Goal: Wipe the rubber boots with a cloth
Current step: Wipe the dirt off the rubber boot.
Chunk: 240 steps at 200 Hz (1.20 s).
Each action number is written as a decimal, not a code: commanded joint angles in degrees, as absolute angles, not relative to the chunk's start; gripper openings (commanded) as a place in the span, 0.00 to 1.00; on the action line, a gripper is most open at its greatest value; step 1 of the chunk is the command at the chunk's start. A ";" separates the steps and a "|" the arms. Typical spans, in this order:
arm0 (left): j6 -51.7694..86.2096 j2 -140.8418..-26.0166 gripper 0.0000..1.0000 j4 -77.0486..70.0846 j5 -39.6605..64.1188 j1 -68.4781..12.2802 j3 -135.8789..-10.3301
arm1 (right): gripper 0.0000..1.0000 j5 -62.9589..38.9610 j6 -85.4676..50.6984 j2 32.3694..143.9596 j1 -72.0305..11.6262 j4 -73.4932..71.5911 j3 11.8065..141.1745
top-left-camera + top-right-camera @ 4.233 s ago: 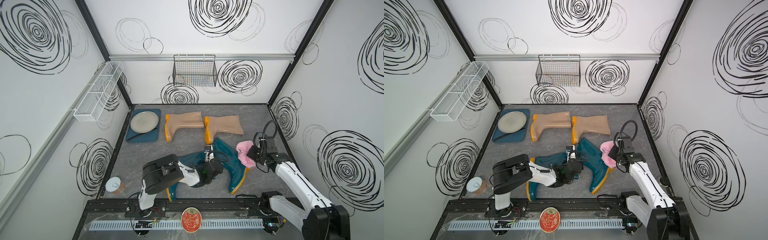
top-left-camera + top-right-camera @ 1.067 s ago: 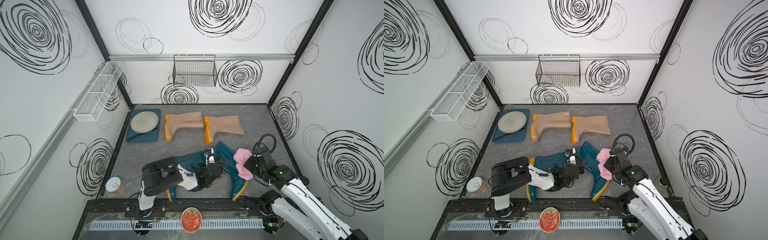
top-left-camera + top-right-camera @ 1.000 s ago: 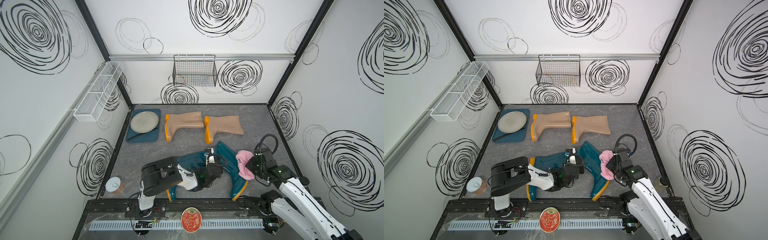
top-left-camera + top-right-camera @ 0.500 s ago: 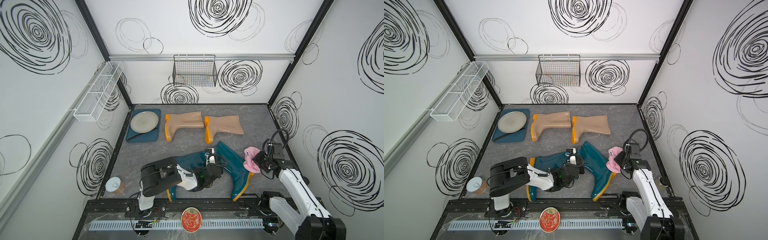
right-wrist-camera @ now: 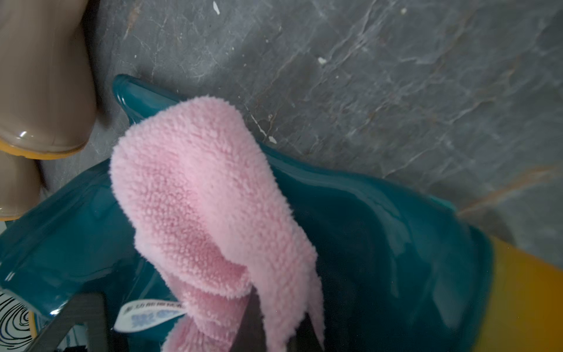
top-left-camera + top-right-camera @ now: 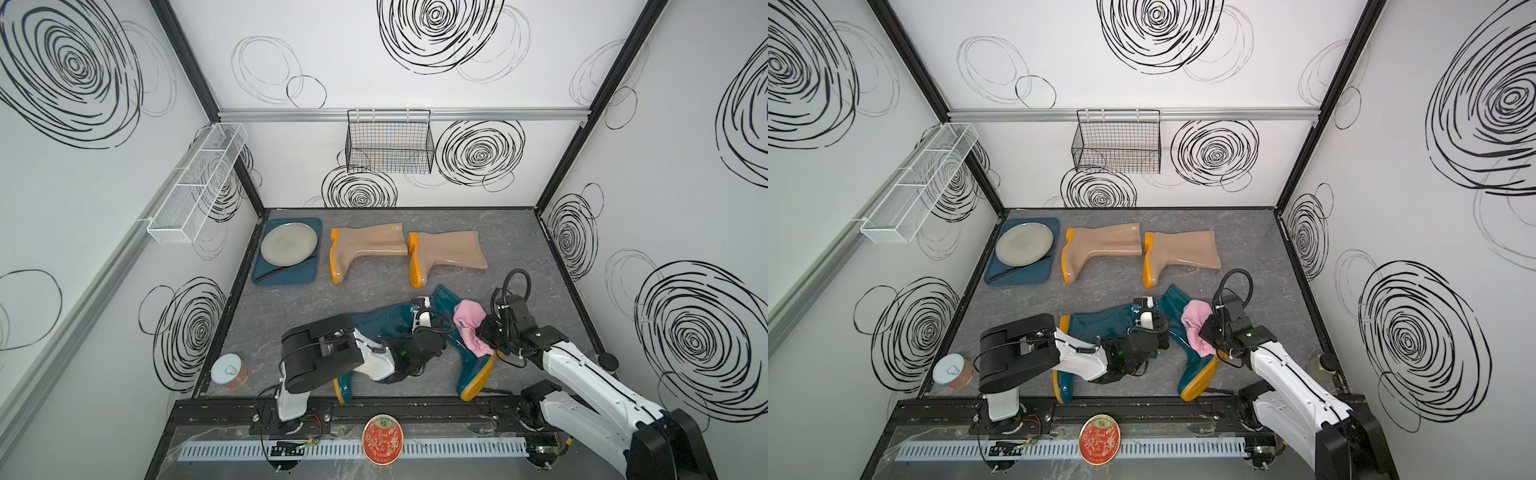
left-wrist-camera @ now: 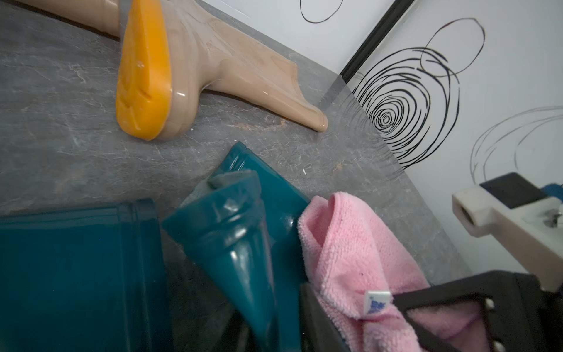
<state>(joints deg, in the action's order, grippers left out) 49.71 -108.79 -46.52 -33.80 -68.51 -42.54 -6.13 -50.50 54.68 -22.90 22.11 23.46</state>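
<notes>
Four rubber boots lie on their sides on the grey counter [image 6: 291, 316]. The pink cloth [image 6: 471, 328] [image 6: 1198, 328] is draped over the shaft of one teal boot [image 6: 469, 365] [image 6: 1192, 368], whose orange sole points toward the near edge. The right tool [image 6: 483, 334] is closed on the cloth's lower folds, with a small white tag [image 5: 149, 314] showing by the jaws. In the right wrist view the terry [image 5: 198, 198] hangs against the glossy teal surface.

Just left of that draped teal boot lies the second teal boot [image 6: 378, 320] [image 6: 1096, 324], and their open tops meet. The left tool [image 6: 428, 332] sits over that meeting point, where a teal cuff [image 7: 231, 210] stands crumpled and raised. Its fingers are out of clear sight, so I cannot tell how wide it stands or whether it grips the cuff.

Beyond the draped teal boot, toward the back wall, two beige boots [image 6: 365, 245] [image 6: 449, 249] lie end to end, apart from it. Farther off to its left and back, a blue tray [image 6: 286, 277] bears a grey plate [image 6: 289, 249]. A tin can [image 6: 228, 370] stands well to its left, by the near corner.
</notes>
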 commanded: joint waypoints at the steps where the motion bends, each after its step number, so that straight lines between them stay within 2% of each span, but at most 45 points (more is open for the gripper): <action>1: 50.38 -106.27 0.44 -50.16 -33.41 -67.95 -41.13 | 0.00 -6.85 -48.61 58.80 -22.66 21.16 25.77; 18: 51.58 -106.35 0.51 -51.14 -32.32 -67.35 -39.92 | 0.00 -7.07 -47.18 62.38 -22.64 21.76 27.17; 34: 52.50 -106.51 0.51 -52.32 -31.60 -66.82 -38.74 | 0.00 -7.48 -46.24 65.19 -23.00 20.96 28.35; 58: 52.74 -106.78 0.40 -53.09 -30.48 -66.36 -37.90 | 0.00 -9.80 -44.74 68.71 -24.50 17.21 31.35; 104: 52.78 -107.67 0.06 -54.34 -29.43 -66.35 -37.79 | 0.00 -9.77 -42.21 80.29 -31.26 11.45 42.75; 116: 52.68 -107.43 0.01 -54.46 -29.48 -66.27 -37.58 | 0.00 -10.93 -42.20 84.45 -31.80 9.75 45.43; 145: 52.51 -106.36 0.00 -54.18 -30.32 -66.25 -36.49 | 0.00 -10.31 -43.43 90.77 -31.42 9.48 49.00; 179: 52.78 -106.65 0.00 -55.18 -30.23 -66.35 -35.95 | 0.00 -6.61 -46.65 82.98 -31.45 9.05 40.58; 213: 52.86 -107.39 0.00 -56.39 -29.65 -65.70 -35.95 | 0.00 0.70 -49.80 69.93 -31.84 22.42 33.49; 240: 52.97 -107.67 0.00 -57.07 -28.76 -64.97 -35.73 | 0.00 2.04 -49.72 62.90 -32.16 28.26 29.07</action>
